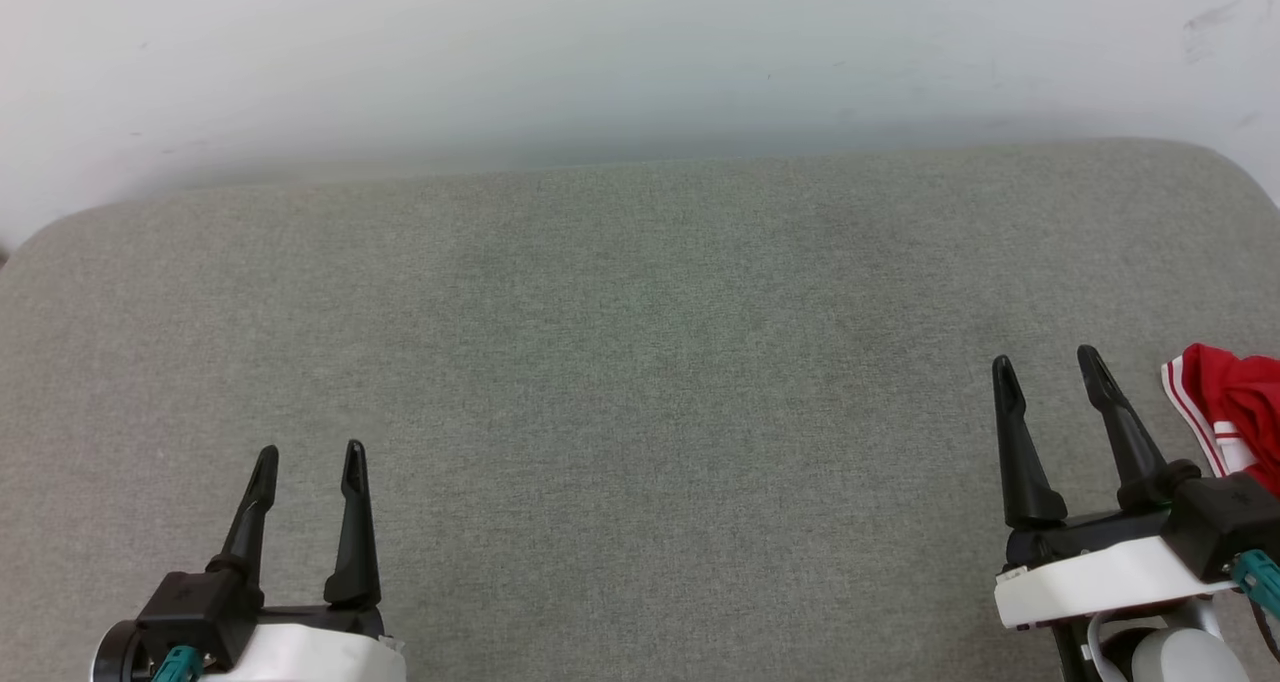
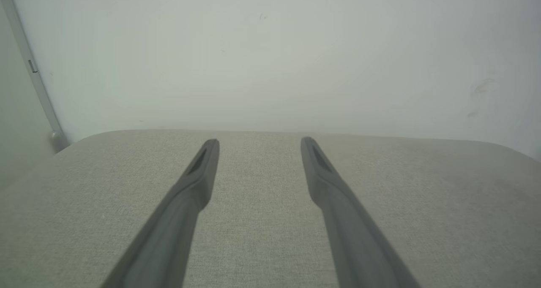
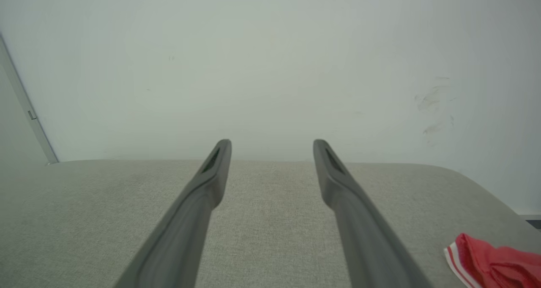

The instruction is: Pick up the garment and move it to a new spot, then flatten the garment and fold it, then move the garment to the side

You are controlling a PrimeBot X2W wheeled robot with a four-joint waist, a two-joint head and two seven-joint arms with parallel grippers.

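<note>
Both the left pincer and right pincer hover spread and empty, since the crumpled red stripe-trimmed garment lies ungrasped at the right edge of the grey fabric bench.

You can read no text, label, brand, number or sign here; the garment turns red cloth and white-striped trim toward you.
</note>
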